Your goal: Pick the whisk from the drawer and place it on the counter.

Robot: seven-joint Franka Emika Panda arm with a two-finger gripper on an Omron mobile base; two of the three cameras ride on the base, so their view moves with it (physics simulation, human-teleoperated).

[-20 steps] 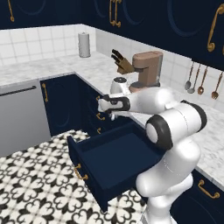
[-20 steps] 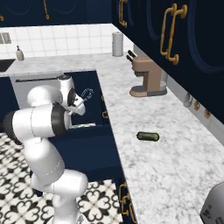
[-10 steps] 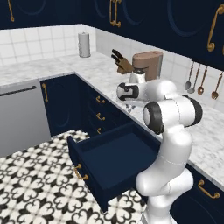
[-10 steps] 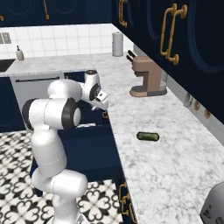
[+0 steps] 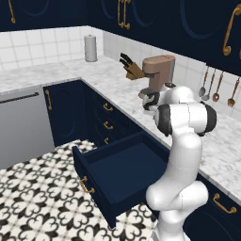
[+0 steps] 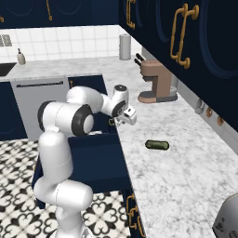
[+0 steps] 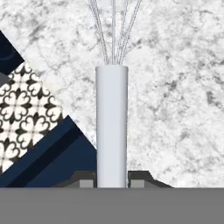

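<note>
Nearby: green cylinder (image 6: 156, 145), coffee machine (image 6: 155, 82) on counter (image 6: 186, 172).

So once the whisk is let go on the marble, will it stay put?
The whisk probably rolls a little: its handle looks round and smooth. The thin wire loops likely make it light and springy. The counter looks flat, so it should settle.
</note>
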